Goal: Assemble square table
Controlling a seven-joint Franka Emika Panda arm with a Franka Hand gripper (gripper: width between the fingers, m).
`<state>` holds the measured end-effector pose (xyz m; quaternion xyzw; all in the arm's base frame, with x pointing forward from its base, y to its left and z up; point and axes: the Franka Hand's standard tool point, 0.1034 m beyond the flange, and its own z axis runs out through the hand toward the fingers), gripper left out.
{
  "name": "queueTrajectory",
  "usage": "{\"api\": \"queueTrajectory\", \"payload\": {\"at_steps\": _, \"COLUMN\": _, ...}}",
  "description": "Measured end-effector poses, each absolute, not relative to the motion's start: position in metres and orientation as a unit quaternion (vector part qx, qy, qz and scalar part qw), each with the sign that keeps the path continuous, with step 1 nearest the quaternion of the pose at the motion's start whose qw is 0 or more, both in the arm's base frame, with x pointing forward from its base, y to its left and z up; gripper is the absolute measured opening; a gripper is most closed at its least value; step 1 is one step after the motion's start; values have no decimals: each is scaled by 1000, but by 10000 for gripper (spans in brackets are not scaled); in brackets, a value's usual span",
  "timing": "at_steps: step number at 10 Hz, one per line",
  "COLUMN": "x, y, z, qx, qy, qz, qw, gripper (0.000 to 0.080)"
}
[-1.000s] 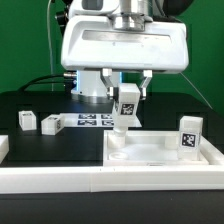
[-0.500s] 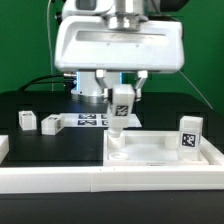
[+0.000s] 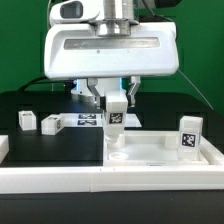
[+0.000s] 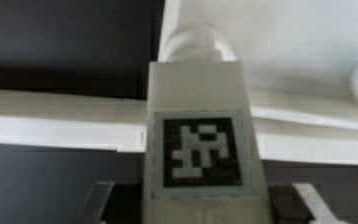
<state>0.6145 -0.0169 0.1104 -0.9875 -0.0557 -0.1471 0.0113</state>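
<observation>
Exterior view: table leg (image 3: 116, 116) upright, pinched between narrow-set gripper (image 3: 116, 101) fingers, lower end at square tabletop (image 3: 165, 153) corner on exterior view's left; contact unclear. Likely light, rigid, slick plastic: grip flat sides, keep vertical. Another leg (image 3: 189, 135) stands on the slab.

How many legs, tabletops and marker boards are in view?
Legs: 4 (held leg, standing leg, loose leg, second loose leg)
Tabletop: 1
Marker board: 1
Total: 6
</observation>
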Motion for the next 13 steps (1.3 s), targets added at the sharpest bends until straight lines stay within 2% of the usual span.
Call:
{"api": "queueTrajectory", "payload": {"at_steps": 1, "x": 614, "y": -18, "z": 109, "qx": -988, "qy": -55, "qz": -146, "qw": 11, "gripper": 290}}
{"api": "queueTrajectory", "payload": {"at_steps": 2, "x": 617, "y": -23, "z": 111, "qx": -985, "qy": -57, "qz": -166, "qw": 2, "gripper": 290}}
{"api": "queueTrajectory", "payload": {"at_steps": 3, "x": 619, "y": -31, "z": 113, "qx": -975, "qy": -64, "qz": -210, "qw": -21, "gripper": 290}}
{"api": "queueTrajectory", "payload": {"at_steps": 4, "x": 613, "y": -33, "z": 108, "qx": -977, "qy": -62, "qz": -204, "qw": -20, "gripper": 290}}
{"api": "queueTrajectory", "payload": {"at_steps": 7, "x": 616, "y": -29, "z": 108, "qx": -975, "qy": -62, "qz": -210, "qw": -21, "gripper": 290}}
{"api": "queueTrajectory", "payload": {"at_steps": 9, "x": 616, "y": -16, "z": 107, "qx": -975, "qy": -64, "qz": -212, "qw": -17, "gripper": 290}}
{"api": "queueTrajectory", "payload": {"at_steps": 10, "x": 621, "y": -19, "z": 111, "qx": -963, "qy": -68, "qz": -258, "qw": -37, "gripper": 290}}
{"api": "queueTrajectory", "payload": {"at_steps": 11, "x": 617, "y": -23, "z": 105, "qx": -961, "qy": -68, "qz": -263, "qw": -43, "gripper": 290}}
{"api": "queueTrajectory", "payload": {"at_steps": 13, "x": 617, "y": -22, "z": 104, "qx": -963, "qy": -68, "qz": -257, "qw": -39, "gripper": 290}}
